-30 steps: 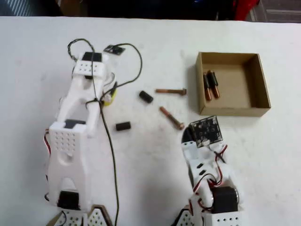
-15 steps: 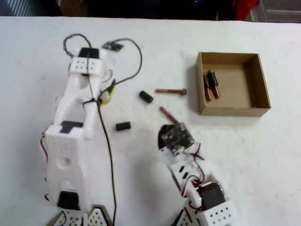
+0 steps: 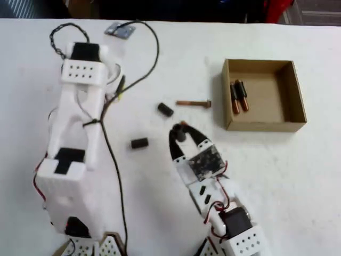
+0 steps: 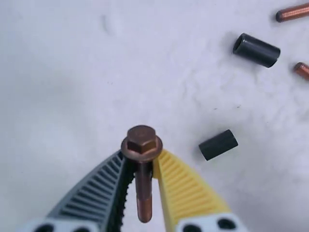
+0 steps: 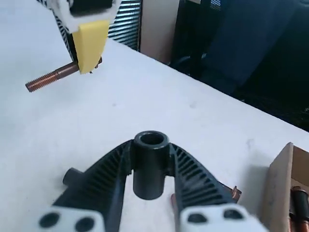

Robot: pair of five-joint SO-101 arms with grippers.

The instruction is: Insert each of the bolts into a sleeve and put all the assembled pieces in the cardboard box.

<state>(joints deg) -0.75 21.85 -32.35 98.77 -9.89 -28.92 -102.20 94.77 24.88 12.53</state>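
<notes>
While the left gripper (image 4: 142, 159) clamps a bolt (image 4: 141, 144), the right gripper (image 5: 151, 152) grips a sleeve (image 5: 150, 176). 2 assembled pieces (image 3: 238, 97) lie in the box (image 3: 264, 126) — 2 sleeves (image 3: 165, 110), 2 bolts (image 3: 193, 103) loose on the table (image 3: 298, 176).

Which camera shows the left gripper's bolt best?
Left wrist view: the bolt, head and shank, close up in the left gripper. Right wrist view shows it farther off, side-on; high view, too small to tell.
</notes>
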